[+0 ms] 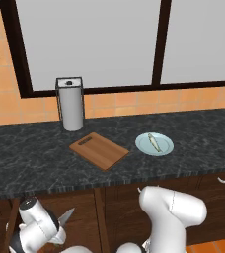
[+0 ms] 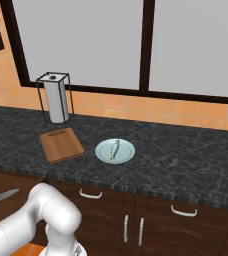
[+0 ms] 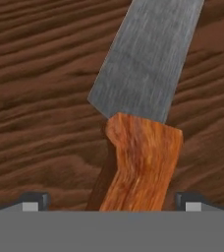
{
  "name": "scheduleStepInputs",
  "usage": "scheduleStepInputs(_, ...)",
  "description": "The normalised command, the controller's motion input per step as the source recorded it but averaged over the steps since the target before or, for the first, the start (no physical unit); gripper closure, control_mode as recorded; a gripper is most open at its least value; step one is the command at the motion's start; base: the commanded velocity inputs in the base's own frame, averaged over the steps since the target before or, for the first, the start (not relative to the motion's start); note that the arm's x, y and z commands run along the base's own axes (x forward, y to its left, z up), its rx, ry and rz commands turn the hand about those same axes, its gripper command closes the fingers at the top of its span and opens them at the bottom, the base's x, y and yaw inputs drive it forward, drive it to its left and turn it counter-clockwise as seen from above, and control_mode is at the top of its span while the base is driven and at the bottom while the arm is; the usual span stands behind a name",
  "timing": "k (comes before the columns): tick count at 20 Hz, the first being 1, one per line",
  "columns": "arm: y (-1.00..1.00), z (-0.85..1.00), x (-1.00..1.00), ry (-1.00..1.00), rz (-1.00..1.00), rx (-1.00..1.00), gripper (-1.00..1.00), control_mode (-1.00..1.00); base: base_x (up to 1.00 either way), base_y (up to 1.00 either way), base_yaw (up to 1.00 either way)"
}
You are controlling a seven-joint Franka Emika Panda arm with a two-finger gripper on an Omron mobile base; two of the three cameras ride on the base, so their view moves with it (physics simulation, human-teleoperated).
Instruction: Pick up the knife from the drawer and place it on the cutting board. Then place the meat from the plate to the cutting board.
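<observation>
My gripper (image 3: 112, 201) is open at the knife (image 3: 142, 147), around its orange-brown handle with the grey blade pointing away over dark-brown wood grain that may be the drawer (image 3: 35, 74). Low at the left, below the counter edge, the knife's blade (image 1: 68, 215) sticks up beside my hand, and the same blade (image 2: 3, 196) shows at the left edge. The cutting board (image 1: 98, 150) (image 2: 61, 145) lies bare on the dark counter. Just to its right is the pale plate (image 1: 165, 148) (image 2: 127, 154) with the meat (image 1: 154, 142) (image 2: 114, 149) on it.
A paper towel roll in a wire holder (image 1: 71, 104) (image 2: 56, 97) stands behind the board by the tiled wall. Cabinet fronts with silver handles (image 2: 91, 194) run under the counter (image 1: 30, 158). A window spans the back.
</observation>
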Motion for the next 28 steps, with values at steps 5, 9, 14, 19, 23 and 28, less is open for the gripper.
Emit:
scheduleStepInputs(5,0.00,0.00,0.00,0.00,-0.02,0.00,1.00,-1.00,0.00,0.00,0.00)
scheduleStepInputs(9,0.00,0.00,0.00,0.00,-0.01,0.00,1.00,-1.00,0.00,0.00,0.00)
scheduleStepInputs(14,-0.03,0.03,-0.19,-0.03,0.00,0.01,1.00,-1.00,0.00,0.00,0.00)
scheduleStepInputs(19,-0.22,0.55,-0.57,-0.08,0.00,0.06,1.00,-1.00,0.00,0.00,0.00)
scheduleStepInputs(23,-0.24,0.89,-0.58,-0.11,0.00,0.08,1.00,-1.00,0.00,0.00,0.00)
scheduleStepInputs(28,-0.44,0.89,-0.54,-0.06,0.00,0.09,1.00,-1.00,0.00,0.00,0.00)
